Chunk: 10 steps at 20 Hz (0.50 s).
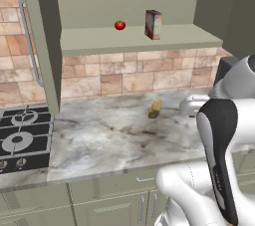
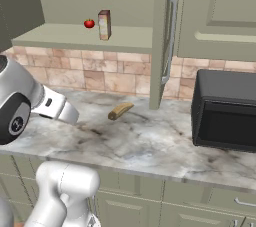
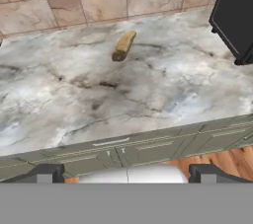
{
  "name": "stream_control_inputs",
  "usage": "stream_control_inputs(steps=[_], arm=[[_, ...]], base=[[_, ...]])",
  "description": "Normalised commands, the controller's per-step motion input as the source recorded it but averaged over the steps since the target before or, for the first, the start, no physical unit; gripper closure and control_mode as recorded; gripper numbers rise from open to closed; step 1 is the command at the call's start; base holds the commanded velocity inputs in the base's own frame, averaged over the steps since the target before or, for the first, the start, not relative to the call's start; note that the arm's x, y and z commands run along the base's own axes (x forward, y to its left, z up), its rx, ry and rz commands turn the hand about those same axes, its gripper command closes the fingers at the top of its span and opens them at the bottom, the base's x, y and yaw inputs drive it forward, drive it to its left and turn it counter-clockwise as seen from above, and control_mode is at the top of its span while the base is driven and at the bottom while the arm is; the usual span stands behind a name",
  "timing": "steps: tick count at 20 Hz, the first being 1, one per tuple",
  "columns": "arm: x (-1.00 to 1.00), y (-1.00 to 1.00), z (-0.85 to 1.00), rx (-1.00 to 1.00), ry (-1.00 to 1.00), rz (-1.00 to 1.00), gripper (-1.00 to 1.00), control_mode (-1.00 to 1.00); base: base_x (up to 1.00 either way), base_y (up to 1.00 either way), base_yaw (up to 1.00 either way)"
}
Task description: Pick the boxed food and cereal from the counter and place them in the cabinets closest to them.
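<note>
The olive-green wall cabinet [image 1: 139, 38] [image 2: 75, 35] stands open above the counter. On its shelf a tall printed box [image 1: 153, 24] [image 2: 104, 24] stands upright; I cannot tell whether it is the boxed food or the cereal. No other box is in view. In the hand view my gripper [image 3: 127, 173] is open with nothing between its fingertips [image 3: 47, 173], looking down at the marble counter [image 3: 148, 94] from in front of its edge.
A red tomato [image 1: 119, 25] [image 2: 89, 23] sits on the shelf left of the box. A bread roll [image 1: 155, 108] [image 2: 120, 111] [image 3: 123, 45] lies on the counter. A black microwave [image 2: 225, 111] stands at the right, a stove [image 1: 22, 135] at the left. The open cabinet doors [image 1: 45, 41] [image 2: 160, 41] jut out.
</note>
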Motion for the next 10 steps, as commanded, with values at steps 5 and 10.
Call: stream_control_inputs(steps=[5, 10], arm=[[-0.03, 0.0, -0.06, 0.01, 0.06, 0.01, -1.0, -1.0], [-0.04, 0.0, -0.01, 0.0, 0.0, 0.0, -1.0, -1.0]], base=[[0.0, 0.0, 0.0], [0.0, 0.0, 0.0]])
